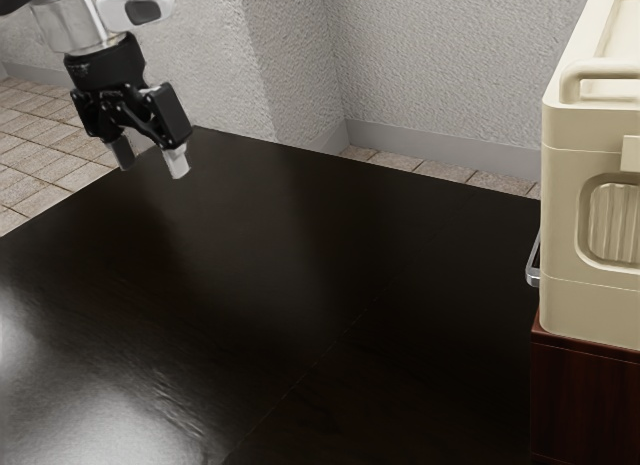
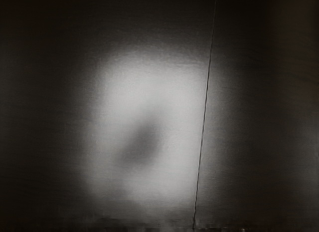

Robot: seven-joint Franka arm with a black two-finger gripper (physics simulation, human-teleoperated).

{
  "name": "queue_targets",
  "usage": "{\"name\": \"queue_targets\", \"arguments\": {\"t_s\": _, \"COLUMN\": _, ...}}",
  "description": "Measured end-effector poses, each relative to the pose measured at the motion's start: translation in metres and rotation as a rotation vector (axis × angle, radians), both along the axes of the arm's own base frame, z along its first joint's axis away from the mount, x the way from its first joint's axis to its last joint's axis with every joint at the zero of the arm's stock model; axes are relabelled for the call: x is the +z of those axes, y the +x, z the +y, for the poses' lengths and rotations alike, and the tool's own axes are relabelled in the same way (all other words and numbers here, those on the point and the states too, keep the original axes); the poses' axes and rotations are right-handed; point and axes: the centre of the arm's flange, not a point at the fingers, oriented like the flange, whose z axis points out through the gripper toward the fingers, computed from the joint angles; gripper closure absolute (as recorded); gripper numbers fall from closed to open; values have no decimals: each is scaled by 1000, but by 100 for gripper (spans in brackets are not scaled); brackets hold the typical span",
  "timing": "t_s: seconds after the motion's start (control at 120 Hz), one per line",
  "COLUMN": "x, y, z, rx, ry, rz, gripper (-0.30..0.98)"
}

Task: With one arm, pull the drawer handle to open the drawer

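"How many of each do you count?"

"One arm (image 1: 72, 15), one gripper (image 1: 151, 158) with two fingers (image 1: 178, 163), one dark surface (image 1: 300, 285) and one cream cabinet (image 1: 590, 305), standing on one red-brown wooden base (image 1: 580, 395)."

"And how is the arm posed?"

"It comes in at the exterior view's upper left. The gripper points down, a little tilted, raised above the surface. Its two fingers stand apart, with a gap between them. In the wrist view the hand looks onto the surface, with a pale patch of glare (image 2: 149, 82) and one thin dark seam (image 2: 202, 122) beside it."

"Where is the drawer handle, then?"

"At the exterior view's right: one silver drawer handle (image 1: 532, 277), jutting from the cabinet's side that faces the surface, low down, just above the level of the base. The gripper is well apart from it."

"What about the cabinet itself, and what's in it?"

"One rounded cream bar (image 1: 572, 85) near its top, one recessed ribbed panel (image 1: 615, 223) on the side toward the camera. The side with the silver handle is seen nearly edge-on, and the inside is hidden, so I can't tell what it holds."
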Motion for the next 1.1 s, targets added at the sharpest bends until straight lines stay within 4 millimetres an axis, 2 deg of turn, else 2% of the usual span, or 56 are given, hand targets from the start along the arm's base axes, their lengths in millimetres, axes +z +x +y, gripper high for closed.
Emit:
{"name": "queue_targets", "arguments": {"t_s": 0.05, "x": -10, "y": -16, "z": -7, "rx": 26, "ry": 0, "rz": 29, "gripper": 0}}
{"name": "queue_targets", "arguments": {"t_s": 0.108, "x": -31, "y": -48, "z": -41, "rx": 6, "ry": 5, "rz": 55, "gripper": 0}}
{"name": "queue_targets", "arguments": {"t_s": 0.158, "x": -50, "y": -60, "z": -55, "rx": 12, "ry": 9, "rz": 72, "gripper": 0}}
{"name": "queue_targets", "arguments": {"t_s": 0.3, "x": -103, "y": -60, "z": -67, "rx": 85, "ry": 21, "rz": 111, "gripper": 0}}
{"name": "queue_targets", "arguments": {"t_s": 0.433, "x": -121, "y": -52, "z": -62, "rx": 170, "ry": 26, "rz": 97, "gripper": 0}}
{"name": "queue_targets", "arguments": {"t_s": 0.575, "x": -126, "y": -30, "z": -68, "rx": 225, "ry": 27, "rz": 82, "gripper": 0}}
{"name": "queue_targets", "arguments": {"t_s": 0.717, "x": -117, "y": -14, "z": -103, "rx": 242, "ry": 28, "rz": 38, "gripper": 0}}
{"name": "queue_targets", "arguments": {"t_s": 0.817, "x": -124, "y": 6, "z": -127, "rx": 248, "ry": 13, "rz": 42, "gripper": 0}}
{"name": "queue_targets", "arguments": {"t_s": 0.85, "x": -127, "y": 16, "z": -132, "rx": 254, "ry": 8, "rz": 42, "gripper": 0}}
{"name": "queue_targets", "arguments": {"t_s": 0.917, "x": -136, "y": 46, "z": -139, "rx": 264, "ry": -7, "rz": 46, "gripper": 0}}
{"name": "queue_targets", "arguments": {"t_s": 1.0, "x": -138, "y": 76, "z": -143, "rx": 274, "ry": -24, "rz": 28, "gripper": 0}}
{"name": "queue_targets", "arguments": {"t_s": 1.1, "x": -146, "y": 97, "z": -139, "rx": 288, "ry": -36, "rz": 16, "gripper": 0}}
